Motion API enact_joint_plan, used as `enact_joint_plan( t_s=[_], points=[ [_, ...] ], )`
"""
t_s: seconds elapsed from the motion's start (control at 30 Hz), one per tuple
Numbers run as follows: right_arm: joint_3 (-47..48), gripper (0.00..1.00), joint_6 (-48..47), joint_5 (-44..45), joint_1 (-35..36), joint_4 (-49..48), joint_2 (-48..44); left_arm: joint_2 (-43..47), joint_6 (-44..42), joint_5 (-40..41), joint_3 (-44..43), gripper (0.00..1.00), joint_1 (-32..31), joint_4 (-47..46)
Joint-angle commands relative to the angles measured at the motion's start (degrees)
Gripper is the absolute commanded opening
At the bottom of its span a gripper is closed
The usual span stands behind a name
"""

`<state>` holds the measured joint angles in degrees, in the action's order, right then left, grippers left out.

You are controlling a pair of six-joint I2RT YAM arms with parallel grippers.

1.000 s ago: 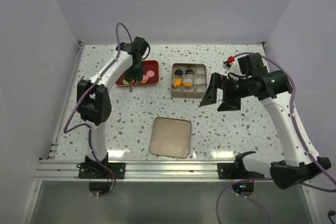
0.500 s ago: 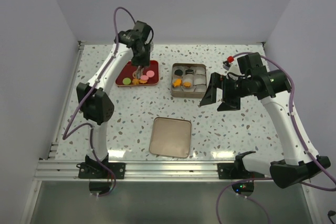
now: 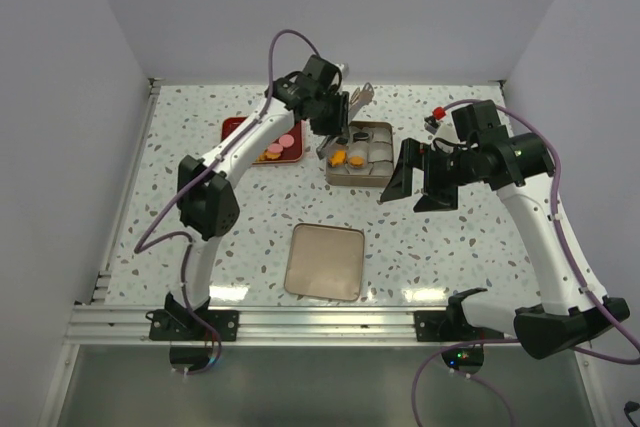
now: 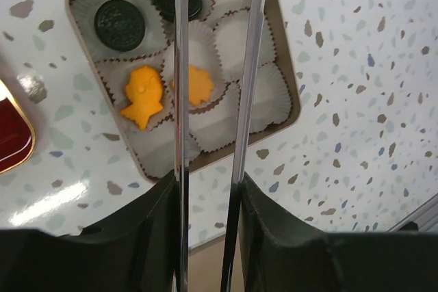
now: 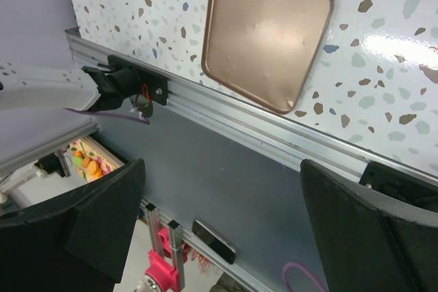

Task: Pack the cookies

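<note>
A tan tin [image 3: 386, 129] at mid-table holds white paper cups, with two black cookies [image 4: 120, 24] and two orange cookies [image 4: 142, 98] in them. More cookies, pink [image 3: 288, 139] and orange [image 3: 270, 155], lie on a red tray [image 3: 232, 128] to its left. My left gripper [image 4: 209, 182] is shut on metal tongs [image 4: 250, 66] and hangs over the tin [image 4: 288, 73]. The tong blades stand apart and their tips are out of view. My right gripper [image 3: 418, 183] is open and empty, raised to the right of the tin.
The tin's lid [image 3: 325, 262] lies flat near the front edge; it also shows in the right wrist view [image 5: 267, 32]. The small red object [image 3: 438, 112] at the back right is part of my right arm. The red tray's corner [image 4: 10, 135] shows in the left wrist view.
My left arm has swung right with the tongs, from over the red tray to over the tin. The right arm has not moved.
</note>
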<state>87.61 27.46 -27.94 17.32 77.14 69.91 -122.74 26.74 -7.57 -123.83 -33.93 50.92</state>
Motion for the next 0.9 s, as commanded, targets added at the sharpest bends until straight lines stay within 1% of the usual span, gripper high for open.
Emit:
enact_joint_plan(
  t_s=[0.0,0.17,0.33,0.87],
  points=[
    [0.19,0.99,-1.01,0.7,0.26,0.29,-0.39,-1.7,4.37,-6.39,-0.36,0.31,-0.52,-10.74],
    [0.37,0.99,-1.27,0.87,0.26,0.46,-0.39,-4.52,7.0,-8.07,-1.15,0.31,-1.05,-14.43],
    [0.72,0.99,-1.36,0.96,0.26,0.64,-0.21,-7.34,7.8,-8.95,-1.94,0.31,-1.84,-14.7],
    [0.72,0.99,-1.54,1.31,0.61,0.55,-0.12,-7.17,6.48,-5.09,4.64,0.33,-3.33,-14.18]
  ],
)
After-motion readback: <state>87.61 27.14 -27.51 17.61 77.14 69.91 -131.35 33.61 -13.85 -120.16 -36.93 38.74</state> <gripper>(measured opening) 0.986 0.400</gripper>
